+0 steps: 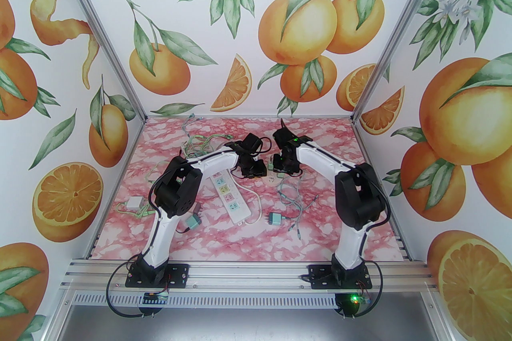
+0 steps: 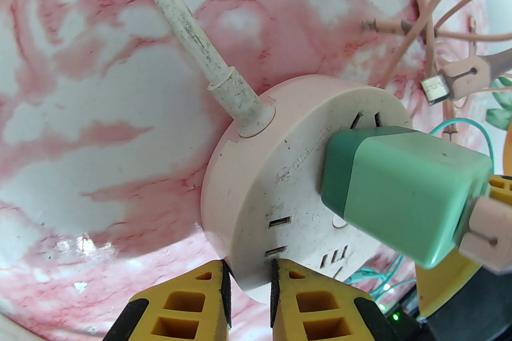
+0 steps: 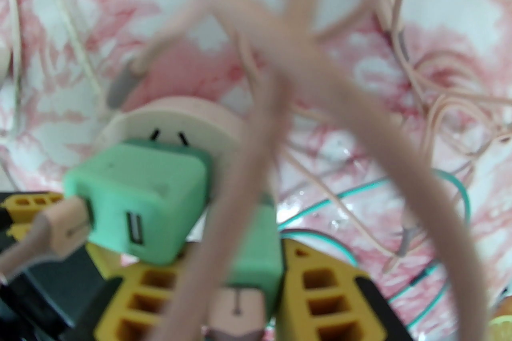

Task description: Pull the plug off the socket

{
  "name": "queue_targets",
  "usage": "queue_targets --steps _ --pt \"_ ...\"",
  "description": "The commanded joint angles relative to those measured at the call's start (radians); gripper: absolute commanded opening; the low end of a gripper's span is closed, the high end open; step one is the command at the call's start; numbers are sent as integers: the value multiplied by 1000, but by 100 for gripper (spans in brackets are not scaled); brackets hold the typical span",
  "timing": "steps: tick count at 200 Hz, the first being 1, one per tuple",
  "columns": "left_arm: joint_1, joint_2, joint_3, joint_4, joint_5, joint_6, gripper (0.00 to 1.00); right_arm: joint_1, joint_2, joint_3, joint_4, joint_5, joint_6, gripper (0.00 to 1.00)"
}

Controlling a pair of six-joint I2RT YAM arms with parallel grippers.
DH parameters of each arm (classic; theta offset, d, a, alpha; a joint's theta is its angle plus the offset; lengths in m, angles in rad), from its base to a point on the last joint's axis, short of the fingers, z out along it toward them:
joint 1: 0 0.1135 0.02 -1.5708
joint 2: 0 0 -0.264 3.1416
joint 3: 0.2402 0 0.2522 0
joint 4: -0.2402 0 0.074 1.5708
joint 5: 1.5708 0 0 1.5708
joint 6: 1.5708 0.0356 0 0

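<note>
A round pink socket (image 2: 280, 155) lies on the marbled table with a dirty white cord leaving its side. The green plug (image 2: 400, 191) sits in its upper outlet, a pink USB connector (image 2: 480, 231) in the plug's end. My left gripper (image 2: 249, 271) is shut on the socket's near rim, yellow fingers (image 2: 312, 303) on either side of the edge. In the right wrist view the socket (image 3: 188, 119) and plug (image 3: 140, 187) lie up-left of my right gripper (image 3: 248, 255). It is shut on a second green charger block (image 3: 260, 247). Both grippers (image 1: 254, 167) (image 1: 286, 167) meet mid-table.
Pink and teal cables (image 3: 440, 111) sprawl around the socket, and one thick pink cable hangs blurred across the right wrist view. A white power strip (image 1: 232, 197), two loose green chargers (image 1: 194, 221) (image 1: 275, 218) and a white adapter (image 1: 132, 203) lie nearer the arm bases.
</note>
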Motion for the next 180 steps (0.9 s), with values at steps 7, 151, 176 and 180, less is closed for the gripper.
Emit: queue_targets --steps 7,151,176,180 --pt "-43 153 -79 -122 -73 25 21 -1 -63 -14 83 -190 34 28" --pt "-44 151 -71 -131 -76 31 21 161 81 168 -146 99 -86 29" --pt "-43 149 -73 -129 -76 32 21 109 49 123 -99 18 -69 29" --pt "-43 150 -74 -129 -76 32 21 99 41 115 -90 3 -63 29"
